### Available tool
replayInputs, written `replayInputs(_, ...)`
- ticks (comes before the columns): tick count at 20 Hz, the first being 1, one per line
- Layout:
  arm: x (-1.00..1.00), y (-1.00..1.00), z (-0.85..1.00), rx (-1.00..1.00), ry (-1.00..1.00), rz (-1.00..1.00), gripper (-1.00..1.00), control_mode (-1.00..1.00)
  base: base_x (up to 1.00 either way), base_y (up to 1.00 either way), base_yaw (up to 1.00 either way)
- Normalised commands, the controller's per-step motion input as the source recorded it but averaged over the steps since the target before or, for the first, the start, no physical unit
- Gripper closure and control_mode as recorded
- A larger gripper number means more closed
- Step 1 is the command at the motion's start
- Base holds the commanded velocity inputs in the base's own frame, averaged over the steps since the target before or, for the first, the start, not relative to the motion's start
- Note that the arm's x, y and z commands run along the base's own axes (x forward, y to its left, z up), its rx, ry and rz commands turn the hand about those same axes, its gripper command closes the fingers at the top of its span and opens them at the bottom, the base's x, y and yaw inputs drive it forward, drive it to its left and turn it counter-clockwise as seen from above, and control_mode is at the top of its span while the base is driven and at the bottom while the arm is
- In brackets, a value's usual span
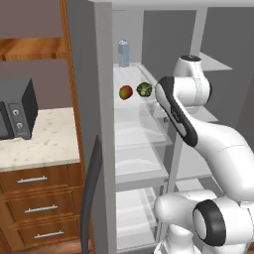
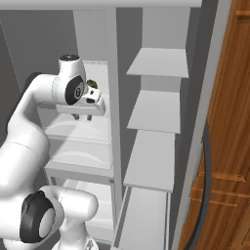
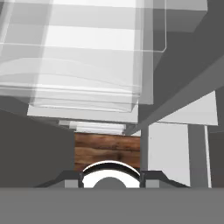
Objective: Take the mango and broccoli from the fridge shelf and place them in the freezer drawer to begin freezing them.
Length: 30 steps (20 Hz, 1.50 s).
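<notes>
The red-orange mango (image 1: 126, 92) and the dark green broccoli (image 1: 144, 89) lie side by side on the pale fridge shelf (image 1: 133, 110) in the left compartment. A bit of the broccoli (image 2: 91, 85) peeks out behind my wrist in the right base view. My gripper (image 2: 82, 117) hangs in front of that shelf, a little below and nearer than the broccoli, pointing down. Its short fingers (image 2: 75, 117) stand apart with nothing between them. The hand view looks straight down on the clear curved-front bins (image 3: 83, 65). The freezer drawer is at the bottom of the right compartment.
A bottle (image 1: 123, 53) stands at the back of the same shelf as the mango and broccoli. Plain grey shelves (image 2: 156, 112) fill the rest of the right compartment. The fridge door with its dark handle (image 1: 92, 188) stands at the left, beside a counter (image 1: 44, 141) with a microwave (image 1: 17, 109). A wooden cabinet (image 2: 229, 146) is at the right.
</notes>
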Motion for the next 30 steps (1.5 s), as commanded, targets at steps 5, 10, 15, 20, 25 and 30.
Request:
replayInputs(5, -0.26, 0.02, 0.0, -0.01, -0.12, 0.0, -1.0, -1.0, 0.0, 0.0, 0.0)
replayInputs(10, -0.08, 0.07, 0.14, 0.0, -0.26, -0.12, -1.0, -1.0, 0.0, 0.0, 0.0)
replayInputs(15, 0.62, 0.19, 0.1, 0.0, -0.06, -0.21, -1.0, -1.0, 0.0, 0.0, 0.0)
replayInputs(20, 0.36, 0.0, 0.17, 0.0, 0.0, 0.0, -1.0, -1.0, 0.0, 0.0, 0.0)
replayInputs(25, 0.12, 0.06, 0.39, 0.0, -0.04, 0.01, -1.0, -1.0, 0.0, 0.0, 0.0)
replayInputs(30, 0.23, 0.12, 0.22, 0.0, -0.06, 0.0, -1.0, -1.0, 0.0, 0.0, 0.0)
